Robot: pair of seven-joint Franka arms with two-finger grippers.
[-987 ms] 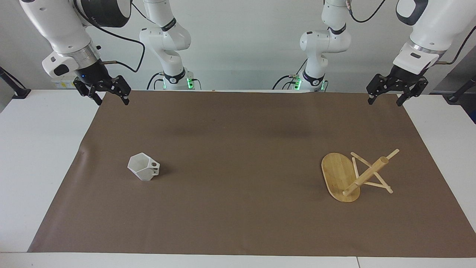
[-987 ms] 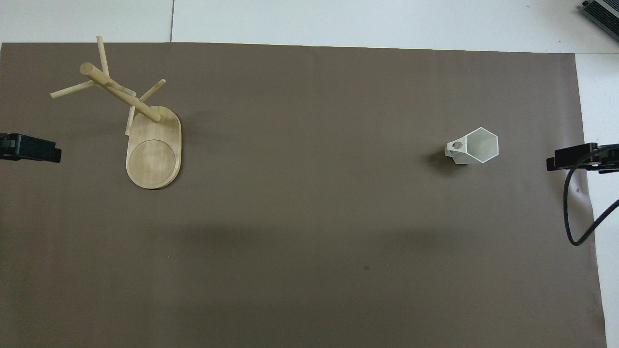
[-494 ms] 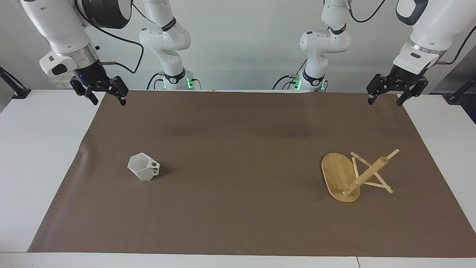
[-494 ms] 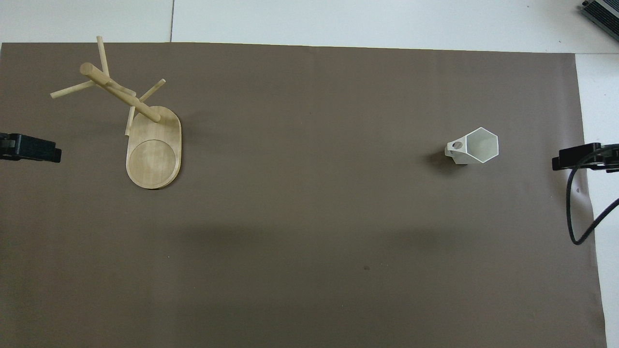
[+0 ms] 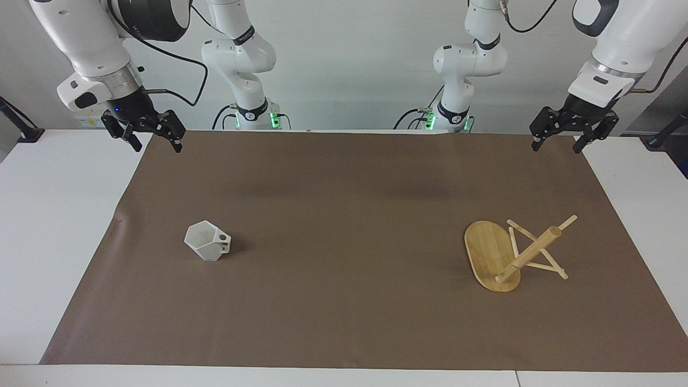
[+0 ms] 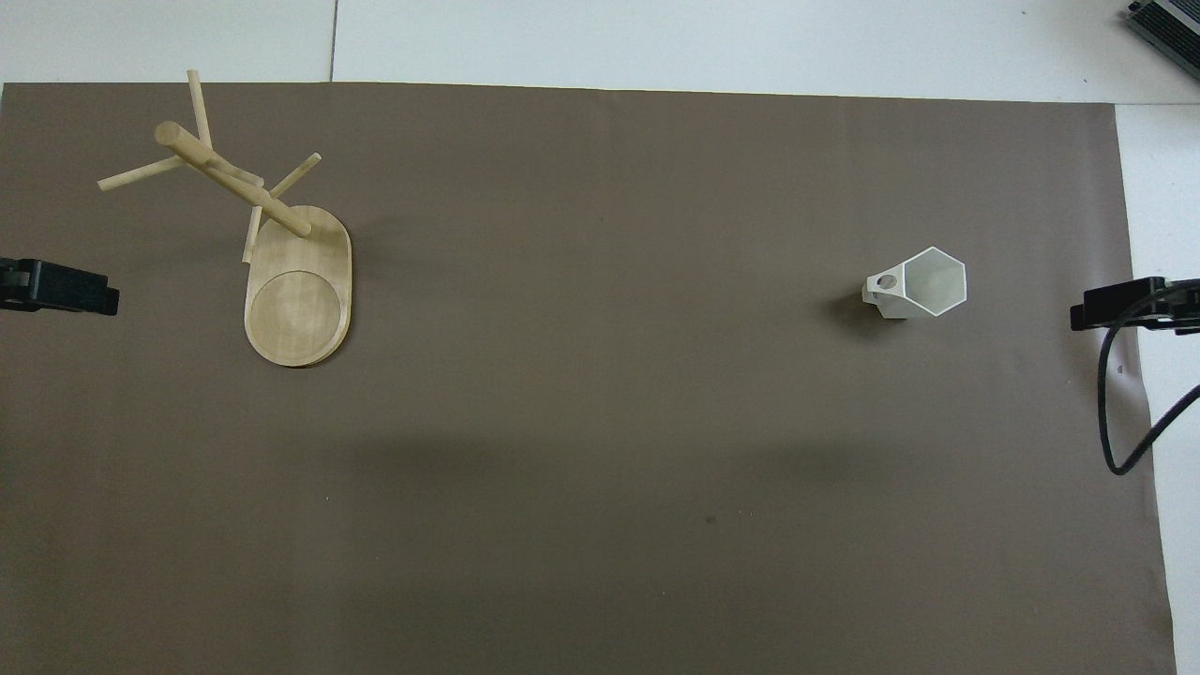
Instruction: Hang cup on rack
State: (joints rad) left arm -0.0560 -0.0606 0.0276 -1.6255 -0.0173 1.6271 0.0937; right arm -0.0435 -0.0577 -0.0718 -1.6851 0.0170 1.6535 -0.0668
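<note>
One cup [image 5: 207, 241] upright on the brown mat [image 5: 344, 301], toward the right arm's end. One rack [image 5: 510, 255] standing toward the left arm's end. Two grippers, both raised, fingers apart, empty: right gripper [image 5: 159, 143] over its mat corner, left gripper [image 5: 556, 144] likewise.

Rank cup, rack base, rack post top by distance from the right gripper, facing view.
From the right gripper, raised over the brown mat's corner:
1. cup, at the right arm's end.
2. rack base, at the left arm's end.
3. rack post top, past the base.
</note>
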